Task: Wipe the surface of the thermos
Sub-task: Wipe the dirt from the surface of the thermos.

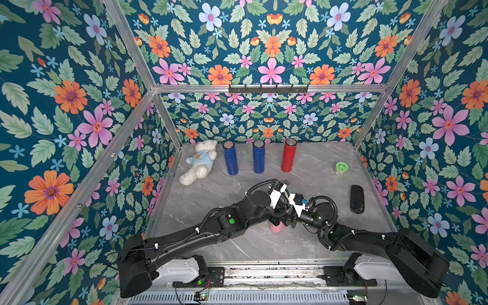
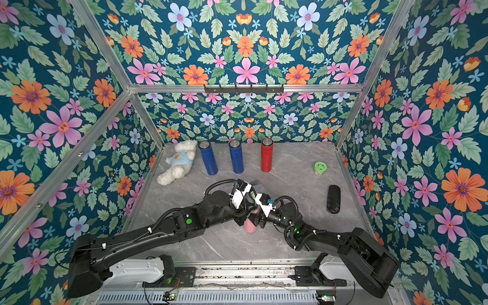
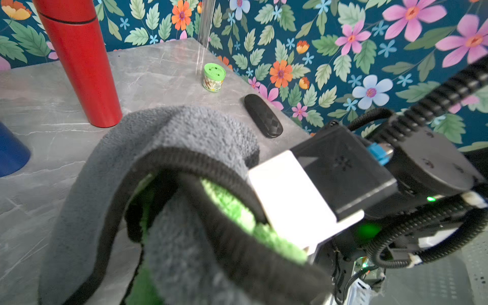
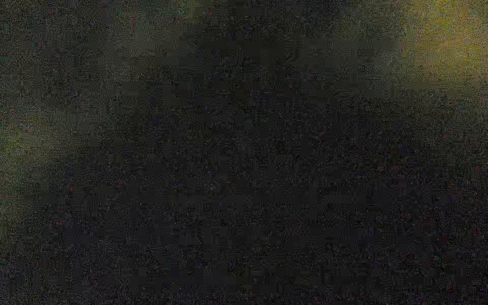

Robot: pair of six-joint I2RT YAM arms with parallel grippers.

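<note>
Two black robot arms, met low and central toward the near edge of a grey marble-patterned tabletop [image 1: 317,243]. Between them, upright and mostly hidden: a pale pink cylindrical thermos [image 1: 276,227], seen only as a lower body in both top views [image 2: 250,226]. Probably the one to be wiped, judging by both grippers crowded onto it.

Left gripper [image 1: 280,211]: fingertips buried under a grey fleecy cloth with a green inner face [image 3: 184,126], so not directly visible. Pressed fully together, apparently pinching that cloth. Bunched and draped over the front of the gripper, seemingly to put a broad pad of fabric against the thermos wall rather than bare fingers.

Right gripper [image 1: 290,221]: close against the right side of the pink thermos, likely to steady it against the push of wiping. Cannot tell whether spread or clamped, nor whether actually touching. Nothing but darkness from the right wrist view, perhaps a covered lens.

Well apart along the far edge, upright in a row: two dark blue cylindrical thermoses [image 1: 230,158] and a red cylindrical thermos [image 1: 289,155]. Left of those, lying down, a white plush teddy bear in a pale blue top [image 1: 198,165]. Far right, a small green-lidded jar [image 1: 341,169]; nearer on the right, a black oval case [image 1: 357,198]. None of these touched.
</note>
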